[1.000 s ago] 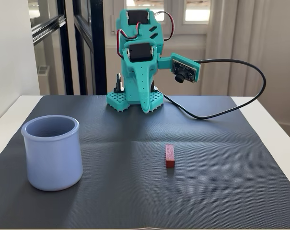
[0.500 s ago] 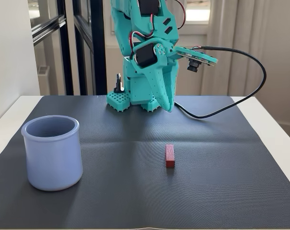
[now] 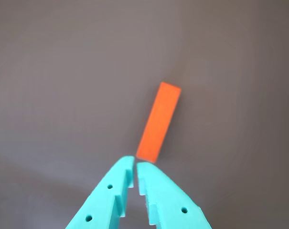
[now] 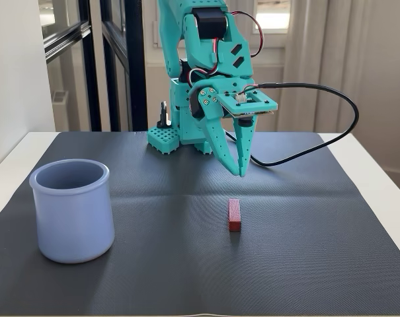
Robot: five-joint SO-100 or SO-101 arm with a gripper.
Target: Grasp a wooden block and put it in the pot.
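The tool hung in the air above the mat, its teal fingers pointing down and brought together at the tips. In the wrist view the tool showed only a thin slit between the two tips, so it was clenched and gripped nothing.

The block lay flat on the mat, in front of the tool and a little nearer the fixed camera, apart from the fingertips. In the wrist view the block looked bright orange and lay lengthwise, slightly tilted to the right, with its near end just beyond the fingertips; whether tips and block touched could not be told from that view, but the fixed view showed the tips raised above it.

The pot stood upright on the left side of the mat in the fixed view, well apart from the block. The mat covered most of the white tabletop. A black cable looped from the wrist out to the right and back down to the mat behind the tool.
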